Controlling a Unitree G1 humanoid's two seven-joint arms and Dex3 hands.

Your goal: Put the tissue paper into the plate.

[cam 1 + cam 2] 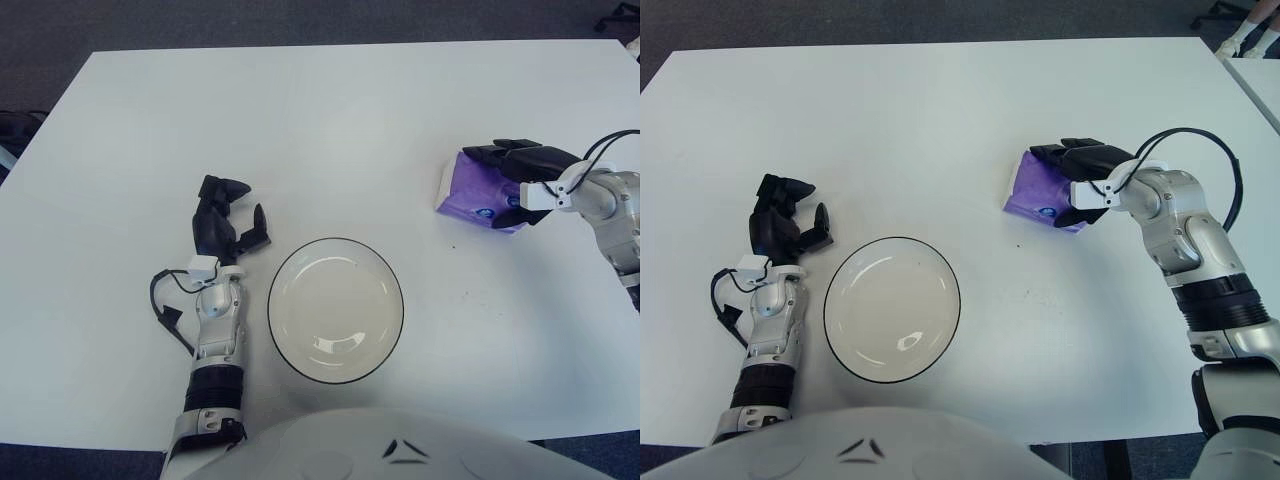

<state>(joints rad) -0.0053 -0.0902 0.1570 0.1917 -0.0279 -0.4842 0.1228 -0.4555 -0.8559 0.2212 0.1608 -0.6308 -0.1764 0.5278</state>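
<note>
While the purple plastic tissue-paper pack (1037, 190) lies on the white counter (330, 120), right of the plate, its long axis runs roughly left to right. The right hand (1076, 182) has its fingers (1060, 153) wrapped over the pack's right end. The round cream plate with a dark rim (336, 310) holds nothing, and the left hand (222, 218), loosely curled and grasping nothing, shows just left of it.

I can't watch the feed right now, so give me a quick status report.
Right hand closed over the purple tissue pack, pack on the table. Left hand idle left of the plate, holding nothing. Path to plate unobstructed.

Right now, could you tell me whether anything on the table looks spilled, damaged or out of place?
Nothing stands out. The plate sits upright and empty, and the purple tissue pack lies intact under the right hand.
</note>
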